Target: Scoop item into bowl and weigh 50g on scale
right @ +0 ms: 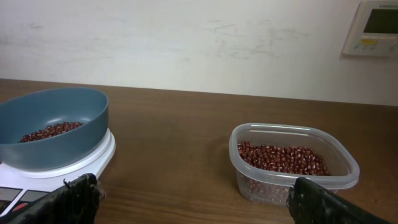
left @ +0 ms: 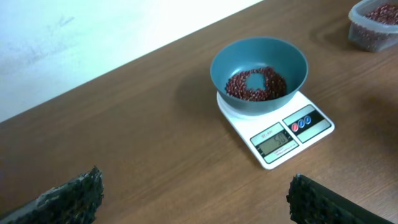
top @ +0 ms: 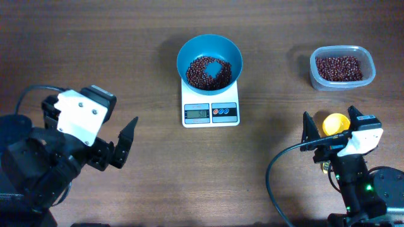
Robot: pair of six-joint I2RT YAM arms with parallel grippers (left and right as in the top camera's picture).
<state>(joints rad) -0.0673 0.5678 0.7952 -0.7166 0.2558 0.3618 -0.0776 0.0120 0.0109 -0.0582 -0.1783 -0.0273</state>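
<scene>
Beans sit in the blue bowl atop the white scale on the desk, display too small to read. The left gripper and right gripper hang wide open, empty, well apart from it. Scooping looks done; next likely comes checking the reading, topping up from the clear tub if short

**Dark Wood, Pale Wall**

A brown wood-grain surface fills the overhead view to every edge. Behind its far edge stands a cream wall, faintly scuffed, carrying a white control panel. The light is even.
</scene>
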